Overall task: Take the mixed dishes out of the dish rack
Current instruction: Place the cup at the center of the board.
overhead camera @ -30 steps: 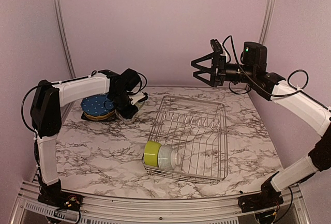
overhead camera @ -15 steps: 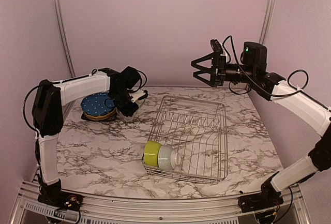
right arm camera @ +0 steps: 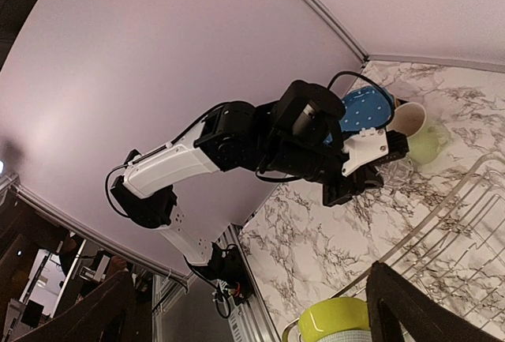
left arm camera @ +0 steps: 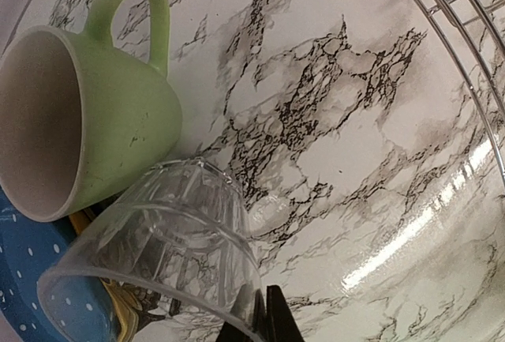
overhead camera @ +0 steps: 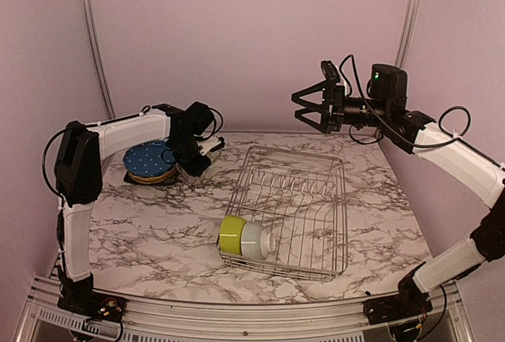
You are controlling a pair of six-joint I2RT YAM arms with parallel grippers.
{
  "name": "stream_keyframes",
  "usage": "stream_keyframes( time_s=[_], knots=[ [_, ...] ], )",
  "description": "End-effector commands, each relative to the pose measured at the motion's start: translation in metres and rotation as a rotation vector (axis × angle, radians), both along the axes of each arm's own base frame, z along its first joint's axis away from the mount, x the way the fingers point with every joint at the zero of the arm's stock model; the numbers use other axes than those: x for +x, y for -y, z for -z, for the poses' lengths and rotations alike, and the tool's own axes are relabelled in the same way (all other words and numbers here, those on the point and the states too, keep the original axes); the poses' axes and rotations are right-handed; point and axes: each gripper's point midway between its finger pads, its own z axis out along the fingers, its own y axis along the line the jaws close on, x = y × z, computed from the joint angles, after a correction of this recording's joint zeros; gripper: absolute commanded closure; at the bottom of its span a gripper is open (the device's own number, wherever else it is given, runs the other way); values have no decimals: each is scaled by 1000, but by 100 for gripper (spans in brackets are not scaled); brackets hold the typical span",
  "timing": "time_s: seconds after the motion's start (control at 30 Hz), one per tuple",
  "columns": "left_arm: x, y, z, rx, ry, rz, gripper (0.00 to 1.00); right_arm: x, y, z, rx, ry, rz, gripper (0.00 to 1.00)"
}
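**Hidden, cropped and blurred items**
Left wrist view: the glass (left arm camera: 158,255) and blue plate (left arm camera: 31,287) run off the bottom edge. The rack (left arm camera: 473,81) shows only a few wires at the right edge, and the left gripper (left arm camera: 264,318) only its tips. Top view: the glass cannot be made out behind the left arm (overhead camera: 134,130). Right wrist view: the right gripper's fingers (right arm camera: 430,306) are blurred and cropped, and the bottom edge cuts the lime bowl (right arm camera: 335,322).
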Motion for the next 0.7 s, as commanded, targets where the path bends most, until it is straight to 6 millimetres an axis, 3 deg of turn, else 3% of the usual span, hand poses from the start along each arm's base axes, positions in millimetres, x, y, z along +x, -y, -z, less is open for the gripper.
stream_keyframes(
  time_s=[0.0, 0.3, 0.67],
  knots=[
    [22, -2, -9, 2, 64, -6, 100, 1, 1, -4, -2, 15, -1, 2],
    [18, 1, -12, -14, 55, 16, 100, 2, 0, -3, -7, 10, -6, 2],
    [7, 3, -1, -25, 9, 39, 99, 7, -4, -2, -4, 7, -16, 2]
  ],
)
